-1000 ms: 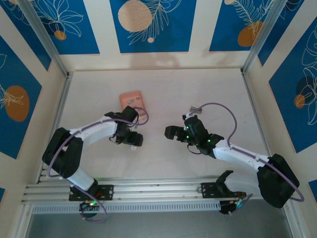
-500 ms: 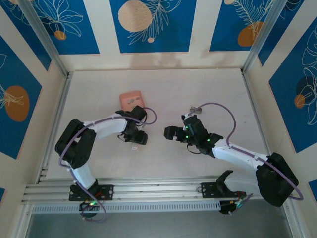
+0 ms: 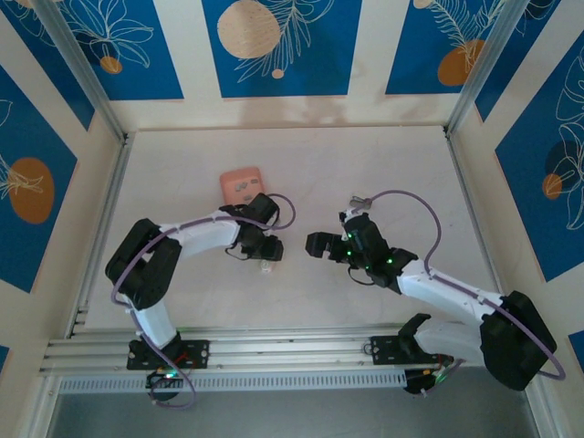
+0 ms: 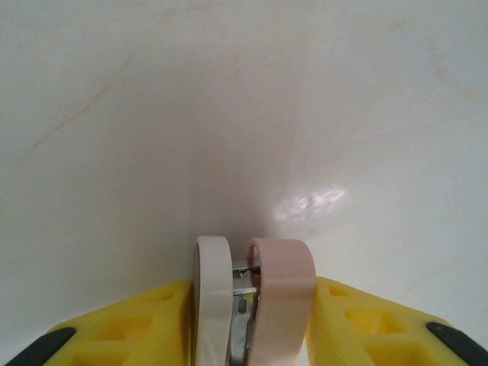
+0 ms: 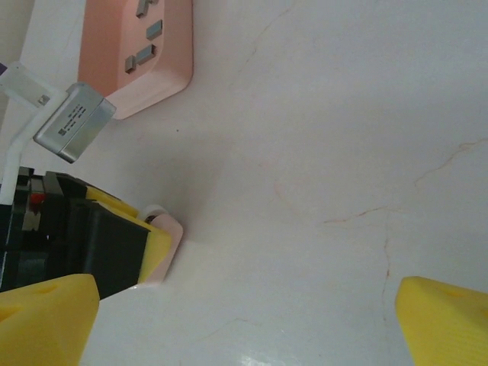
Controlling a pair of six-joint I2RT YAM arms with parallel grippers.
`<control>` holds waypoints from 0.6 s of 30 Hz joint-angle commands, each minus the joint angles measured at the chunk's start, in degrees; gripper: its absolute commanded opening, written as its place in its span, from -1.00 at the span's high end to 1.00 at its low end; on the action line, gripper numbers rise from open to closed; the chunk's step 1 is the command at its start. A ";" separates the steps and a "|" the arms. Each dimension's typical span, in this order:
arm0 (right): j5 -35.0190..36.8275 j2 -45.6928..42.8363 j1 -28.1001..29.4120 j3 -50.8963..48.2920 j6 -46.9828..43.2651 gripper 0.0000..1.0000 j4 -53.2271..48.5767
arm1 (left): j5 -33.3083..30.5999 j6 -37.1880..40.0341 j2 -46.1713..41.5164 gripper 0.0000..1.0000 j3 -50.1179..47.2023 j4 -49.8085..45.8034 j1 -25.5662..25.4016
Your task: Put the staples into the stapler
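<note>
— Stapler question: where is the tiny rounded pink-and-white plastic stapler [image 4: 280, 282]?
— Low at the pale bench [image 4: 244, 114], clamped in the left hand [image 4: 255, 324]. Its white half is against one yellow pad and its pink half against the other.
— How will it handle?
— Light and stiff, I'd judge, but smooth and rounded, so it could squirt out. Grip across the flat sides.
— And the right hand [image 5: 244, 305]?
— Spread wide and empty, near the stapler and facing it.
— And the staples [image 5: 149, 30]?
— Short grey metal strips lying in the salmon-pink rectangular tray [image 5: 175, 69] beyond. They look thin and probably brittle, so take one by its long edges.
</note>
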 commanded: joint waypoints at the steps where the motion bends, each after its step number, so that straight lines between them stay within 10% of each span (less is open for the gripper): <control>1: -1.84 -2.47 -0.60 -3.01 -0.88 -0.95 3.14 | 4.82 -7.95 -5.08 0.23 -3.32 10.21 -0.50; 18: -17.55 3.80 -0.64 -6.51 -3.17 -0.44 23.09 | 2.67 -46.60 -13.50 0.40 -23.84 54.63 -0.70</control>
